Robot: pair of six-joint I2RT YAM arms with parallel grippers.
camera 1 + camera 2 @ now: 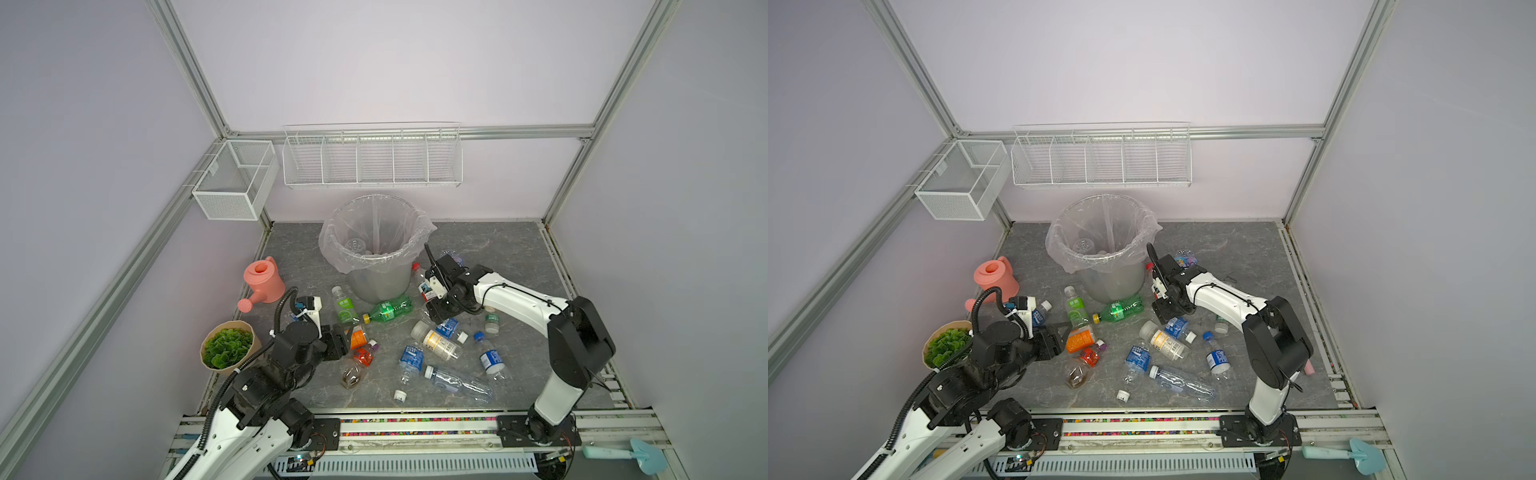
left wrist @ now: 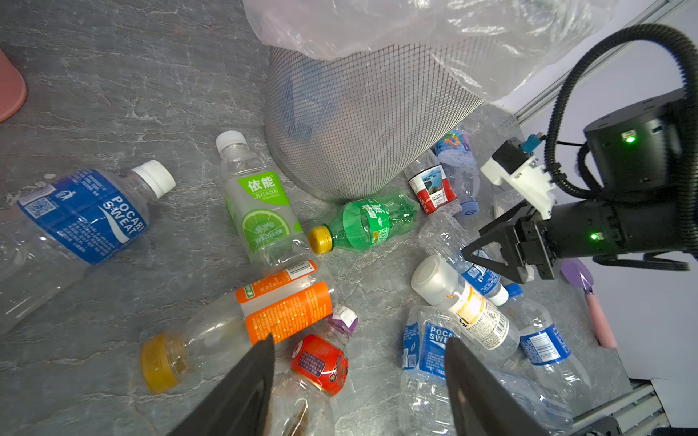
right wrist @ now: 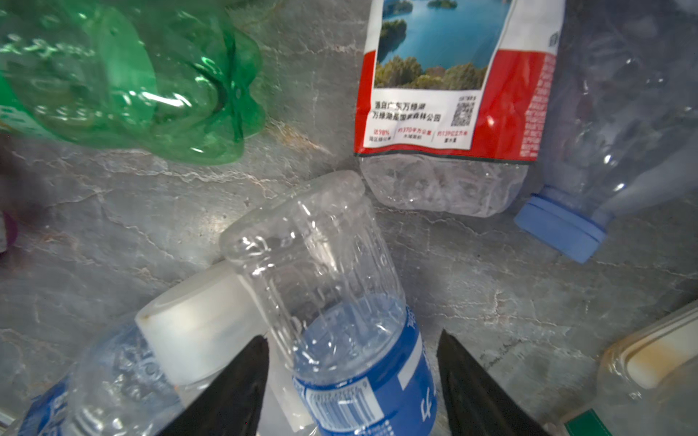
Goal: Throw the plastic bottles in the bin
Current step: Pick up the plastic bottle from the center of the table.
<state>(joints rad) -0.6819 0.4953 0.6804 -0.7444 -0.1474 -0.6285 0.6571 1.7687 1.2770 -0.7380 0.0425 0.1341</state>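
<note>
Right gripper (image 3: 353, 336) is low over the grey bench (image 1: 498, 249). Its black jaws stand either side of a small blue-labelled bottle (image 3: 340, 298) that lies partly over a white-capped bottle (image 3: 196, 328). The jaws are very close to its sides, but I cannot tell whether they press on it. Just past it lie a red-labelled bottle (image 3: 453, 94) and a green bottle (image 3: 151, 75). In both top views the green one lies at the foot of the bin (image 1: 374, 284), with its yellow cap pointing left. The bin, lined with a clear bag folded over its rim, stands near the middle of the bench's far edge, and a clear bottle (image 1: 356, 245) shows inside it. The left gripper (image 2: 359, 338) hovers with its jaws wide apart and nothing clamped, above an orange-labelled bottle (image 2: 279, 305) and a purple-capped bottle (image 2: 321, 362). The other plastic bottles (image 1: 411, 359) lie on their sides, some crushed, scattered between the bin and the near edge. A pink watering can (image 1: 264, 280) and a potted plant (image 1: 227, 345) stand toward the left edge.
</note>
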